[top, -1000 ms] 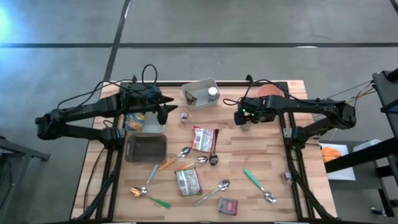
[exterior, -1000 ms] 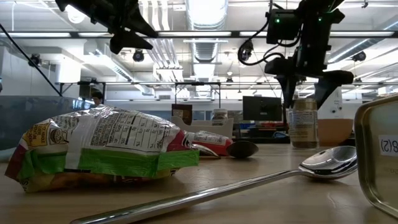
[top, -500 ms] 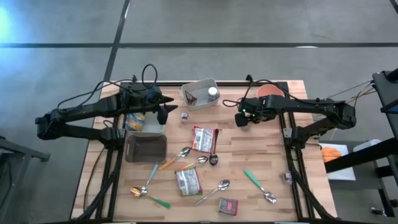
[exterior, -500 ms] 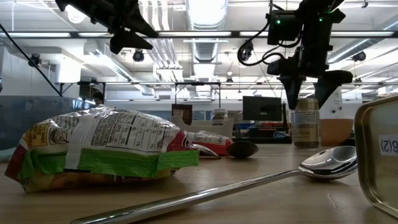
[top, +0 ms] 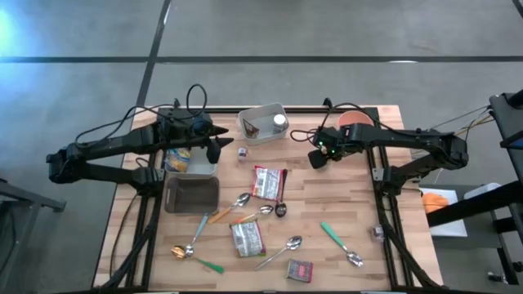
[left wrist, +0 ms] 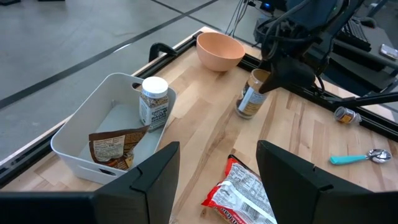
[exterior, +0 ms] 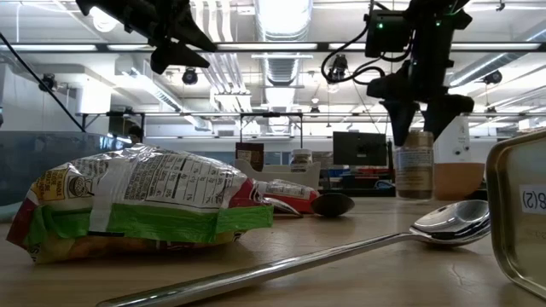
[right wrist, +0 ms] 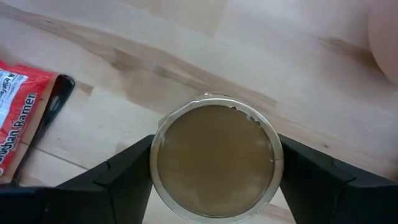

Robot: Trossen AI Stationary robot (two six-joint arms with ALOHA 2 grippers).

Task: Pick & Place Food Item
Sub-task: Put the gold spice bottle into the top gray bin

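Observation:
A small jar with a brown lid (right wrist: pixel 214 163) stands upright on the wooden table, right of centre, and also shows in the left wrist view (left wrist: pixel 250 99). My right gripper (exterior: pixel 422 128) points down over it, open, one finger on each side of the lid. My left gripper (top: pixel 221 147) hangs open and empty above the table's left half, near the white bin (top: pixel 263 122). A red ramen packet (top: pixel 268 181) and a green-banded snack bag (exterior: pixel 136 205) lie flat mid-table. My right gripper comes at the jar from above, its fingers (right wrist: pixel 127 171) beside the rim of the lid (right wrist: pixel 163 146) on two opposite sides. Whether they touch the lid, I cannot tell. The jar stands upright on the table.
The white bin holds a small bottle (left wrist: pixel 154 101) and a brown packet (left wrist: pixel 115 146). A peach bowl (top: pixel 355 119) sits at the far right, close to the jar. A metal tray (top: pixel 192 194), several spoons (top: pixel 288 245) and a small dark packet (top: pixel 300 270) lie toward the near side.
My right gripper has rolled about its downward-pointing line while staying over the jar. The jar has kept its place.

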